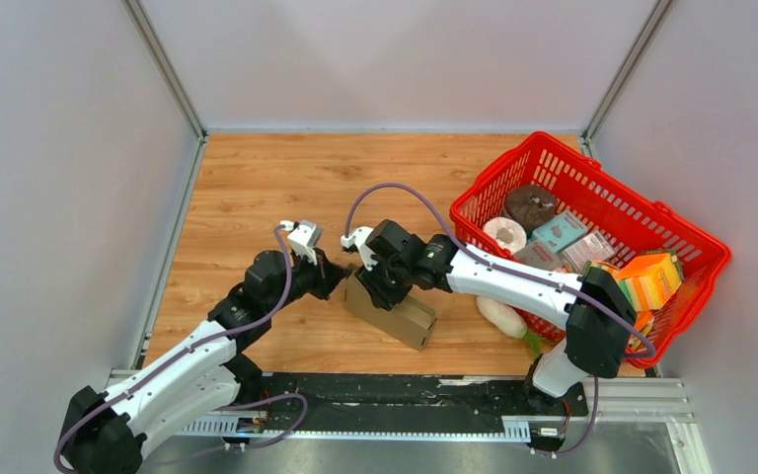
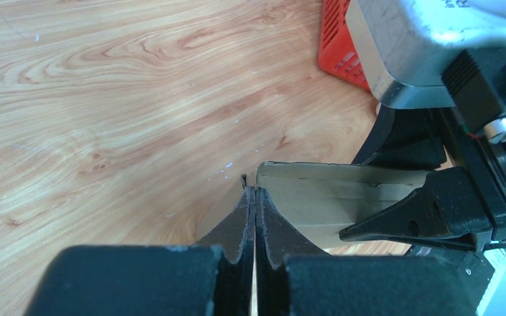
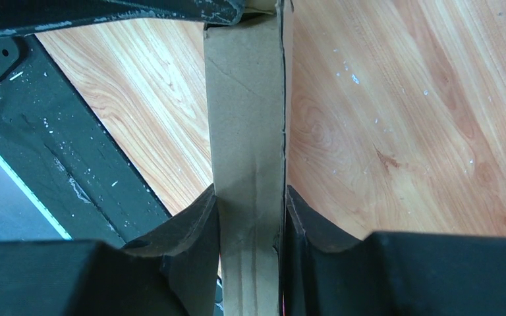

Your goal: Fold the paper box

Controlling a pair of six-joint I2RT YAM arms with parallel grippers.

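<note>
The paper box (image 1: pixel 397 314) is a small flat brown cardboard box, held on edge near the table's front. My right gripper (image 1: pixel 380 289) is shut on it from above. In the right wrist view the box's narrow side (image 3: pixel 247 131) runs between the gripper's (image 3: pixel 251 194) two fingers. My left gripper (image 1: pixel 344 281) is at the box's left end with its jaws pressed together. In the left wrist view its tips (image 2: pixel 255 192) meet at the corner of the box's open end (image 2: pixel 316 197), with a flap (image 2: pixel 221 217) just to their left. I cannot tell whether a thin edge is pinched.
A red plastic basket (image 1: pixel 553 146) full of groceries stands at the back right, and its corner (image 2: pixel 339 39) shows in the left wrist view. A white radish (image 1: pixel 502 314) lies between the box and the basket. The right arm's black finger (image 2: pixel 421 212) lies across the box.
</note>
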